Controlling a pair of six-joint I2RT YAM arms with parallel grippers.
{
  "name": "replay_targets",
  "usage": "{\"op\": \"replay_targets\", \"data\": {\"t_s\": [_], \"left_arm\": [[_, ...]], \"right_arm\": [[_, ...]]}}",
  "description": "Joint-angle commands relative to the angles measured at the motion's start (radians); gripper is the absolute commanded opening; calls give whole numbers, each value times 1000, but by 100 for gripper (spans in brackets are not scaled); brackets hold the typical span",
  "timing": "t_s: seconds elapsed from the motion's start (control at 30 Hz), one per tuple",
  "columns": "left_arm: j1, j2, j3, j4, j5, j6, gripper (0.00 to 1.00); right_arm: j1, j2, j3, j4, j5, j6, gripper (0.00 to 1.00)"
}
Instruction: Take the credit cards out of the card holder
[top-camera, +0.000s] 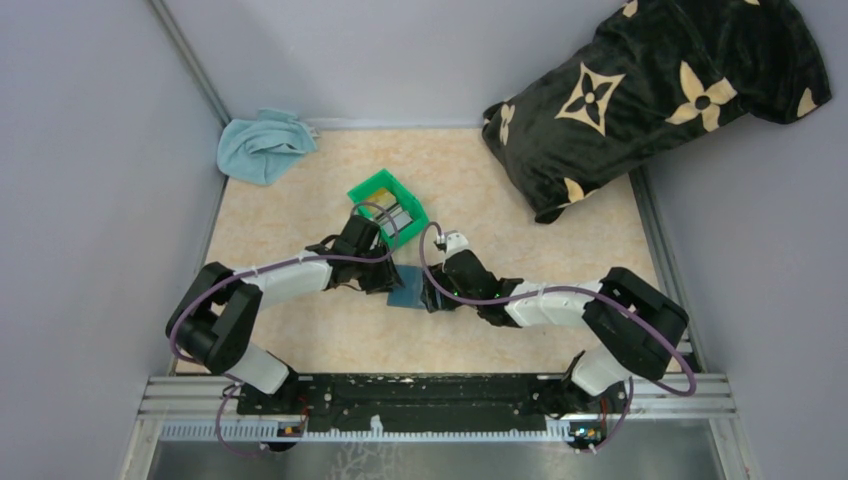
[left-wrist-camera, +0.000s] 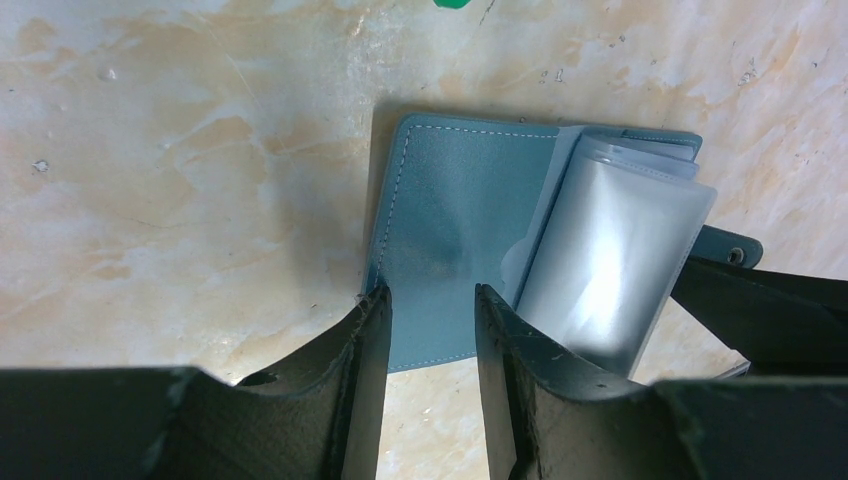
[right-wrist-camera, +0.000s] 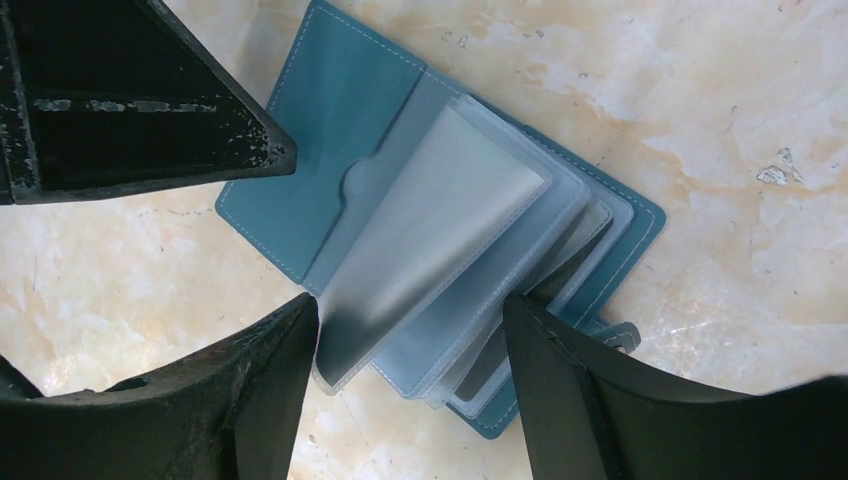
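The card holder (right-wrist-camera: 330, 110) is laid open on the table (top-camera: 300, 200), sleeves (right-wrist-camera: 440, 230) fanned. The left gripper (left-wrist-camera: 430, 330) and right gripper (right-wrist-camera: 410, 350) are held released, grasping nothing. Removal is evident; extraction is judged under way.

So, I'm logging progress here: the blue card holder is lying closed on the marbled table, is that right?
Not quite. The card holder is lying open on the table, not closed, with its clear sleeves fanned out. The right wrist view shows this.
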Motion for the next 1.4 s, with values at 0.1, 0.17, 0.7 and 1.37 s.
{"op": "replay_targets", "data": {"t_s": [0.1, 0.17, 0.7, 1.37], "left_arm": [[-7, 43, -37, -1, -7, 5, 44], [-7, 44, -34, -1, -6, 5, 44], [-7, 54, -40, 9, 1, 7, 44], [-7, 27, -48, 14, -9, 3, 43]], "right_arm": [[-2, 25, 65, 113, -89, 9, 68], [-1, 42, 87, 116, -100, 6, 68], [1, 53, 142, 128, -173, -12, 67], [75, 51, 184, 74, -142, -63, 67]]}}
